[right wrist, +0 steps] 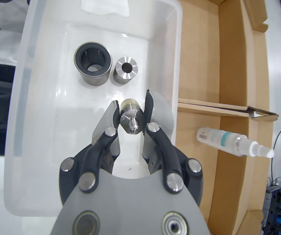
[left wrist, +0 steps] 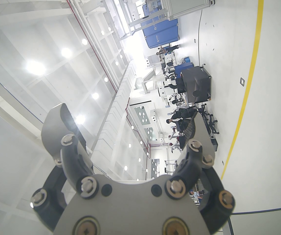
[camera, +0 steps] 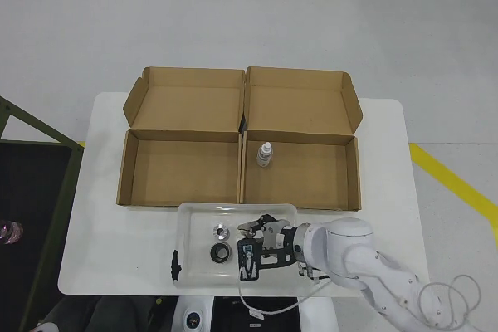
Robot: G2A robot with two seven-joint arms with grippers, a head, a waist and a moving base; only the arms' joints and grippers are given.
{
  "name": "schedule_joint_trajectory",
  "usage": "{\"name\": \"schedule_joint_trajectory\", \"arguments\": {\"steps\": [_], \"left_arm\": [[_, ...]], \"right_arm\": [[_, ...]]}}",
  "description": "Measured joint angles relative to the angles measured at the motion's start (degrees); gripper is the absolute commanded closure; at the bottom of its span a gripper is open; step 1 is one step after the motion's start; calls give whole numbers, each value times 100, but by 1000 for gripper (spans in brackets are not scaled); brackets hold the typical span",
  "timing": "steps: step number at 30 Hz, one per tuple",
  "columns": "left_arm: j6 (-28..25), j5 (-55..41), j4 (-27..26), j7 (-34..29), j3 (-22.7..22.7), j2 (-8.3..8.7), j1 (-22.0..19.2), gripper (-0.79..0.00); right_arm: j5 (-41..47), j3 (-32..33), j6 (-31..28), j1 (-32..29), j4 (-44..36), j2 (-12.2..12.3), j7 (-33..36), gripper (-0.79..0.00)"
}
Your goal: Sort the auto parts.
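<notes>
Now my right end effector (right wrist: pixel 131 101) is clamped on the small silver threaded metal plug (right wrist: pixel 129 121), up over the clear plastic tub (right wrist: pixel 178 50). I'd head for the brown cardboard boxes (camera: pixel 183 170) at twelve o'clock.

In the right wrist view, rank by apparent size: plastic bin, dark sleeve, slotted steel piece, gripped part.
1. plastic bin
2. dark sleeve
3. slotted steel piece and gripped part look alike; the latter is nearer the camera, so unranked.

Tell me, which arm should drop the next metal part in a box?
Right, probably. Its end effector grips a metal part over the clear bin. The left end effector is open, pointing out across the room.
</notes>
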Motion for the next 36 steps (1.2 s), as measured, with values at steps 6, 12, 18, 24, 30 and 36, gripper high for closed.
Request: {"name": "schedule_joint_trajectory", "arguments": {"steps": [6, 12, 18, 24, 30, 36], "left_arm": [[0, 0, 0, 0, 0, 0, 0, -785], [0, 0, 0, 0, 0, 0, 0, -785], [0, 0, 0, 0, 0, 0, 0, -785], [0, 0, 0, 0, 0, 0, 0, -785], [0, 0, 0, 0, 0, 0, 0, -785], [0, 0, 0, 0, 0, 0, 0, -785]], "right_arm": [[-307, 285, 217, -175, -177, 49, -846, 0], [-560, 594, 459, -320, -242, 91, -1476, 0], [-667, 894, 630, -413, -205, 121, -1894, 0], [-751, 1105, 758, -499, -266, 138, -2083, 0], [-789, 1286, 931, -510, -268, 138, -2253, 0], [-739, 1492, 1031, -471, -130, 136, -2345, 0]]}}
